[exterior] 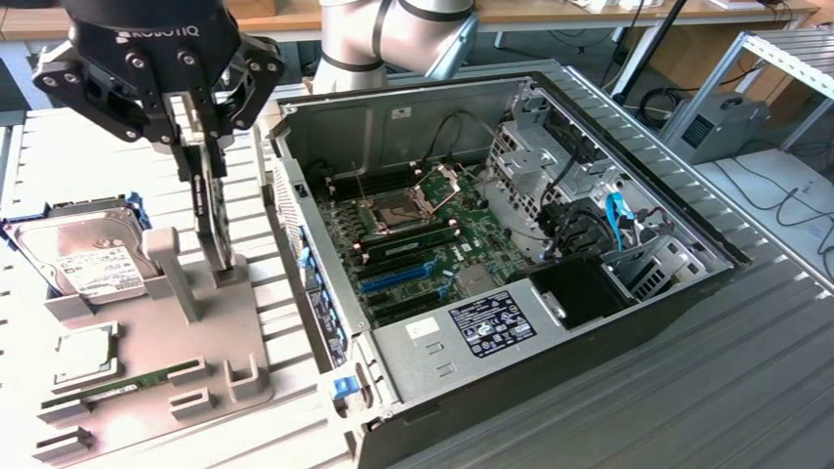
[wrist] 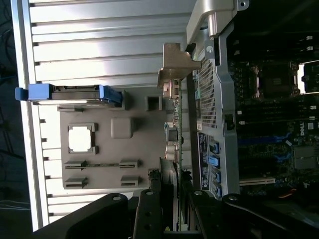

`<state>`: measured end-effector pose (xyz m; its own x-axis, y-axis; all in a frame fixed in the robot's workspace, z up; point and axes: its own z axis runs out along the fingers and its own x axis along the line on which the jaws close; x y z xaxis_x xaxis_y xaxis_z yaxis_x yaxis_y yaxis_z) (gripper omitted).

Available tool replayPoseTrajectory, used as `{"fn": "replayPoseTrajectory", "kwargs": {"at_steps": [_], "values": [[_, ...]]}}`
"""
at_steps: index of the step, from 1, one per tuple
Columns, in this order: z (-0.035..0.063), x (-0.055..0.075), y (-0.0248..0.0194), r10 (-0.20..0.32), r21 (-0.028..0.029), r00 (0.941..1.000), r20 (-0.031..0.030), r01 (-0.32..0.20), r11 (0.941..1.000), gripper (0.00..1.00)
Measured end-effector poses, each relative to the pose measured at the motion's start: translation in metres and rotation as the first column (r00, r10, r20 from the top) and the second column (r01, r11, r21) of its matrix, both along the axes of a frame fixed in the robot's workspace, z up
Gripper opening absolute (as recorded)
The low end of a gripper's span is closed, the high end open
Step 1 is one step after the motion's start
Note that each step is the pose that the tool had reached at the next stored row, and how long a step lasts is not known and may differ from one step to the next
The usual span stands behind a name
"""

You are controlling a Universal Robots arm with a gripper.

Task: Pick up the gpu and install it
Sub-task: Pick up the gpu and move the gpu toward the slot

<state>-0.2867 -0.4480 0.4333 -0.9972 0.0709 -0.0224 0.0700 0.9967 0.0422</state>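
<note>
Ribbed metal table, one open computer case, one gripper clamped on one upright gpu

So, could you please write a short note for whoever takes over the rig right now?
The gripper is shut on the top edge of the gpu.
The gpu stands upright on edge, its lower end at the grey holder, beside the open computer case. I cannot tell whether it has lifted clear.
Done: gpu grasped.
Left: gpu not yet in the case; the blue slots on the board are empty.
</note>
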Motion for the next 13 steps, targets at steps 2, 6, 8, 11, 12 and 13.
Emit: {"fn": "replayPoseTrajectory", "kwargs": {"at_steps": [2, 6, 8, 11, 12, 13], "values": [[0.0, 0.004, 0.0, 0.0, 0.0, 1.0, 0.0, 0.0, 1.0, 0.26], [0.0, 0.01, 0.0, 0.0, 0.0, 1.0, 0.0, 0.0, 1.0, 0.26], [0.0, 0.013, 0.0, 0.0, -0.0001, 1.0, -0.0001, 0.0, 1.0, 0.26], [0.0, 0.016, 0.0, 0.0, -0.0001, 1.0, -0.0001, 0.0, 1.0, 0.26], [0.0, 0.018, 0.0, 0.0, -0.0001, 1.0, -0.0001, 0.0, 1.0, 0.26], [0.0, 0.019, 0.0, 0.0, -0.0001, 1.0, 0.0, 0.0, 1.0, 0.26]]}}
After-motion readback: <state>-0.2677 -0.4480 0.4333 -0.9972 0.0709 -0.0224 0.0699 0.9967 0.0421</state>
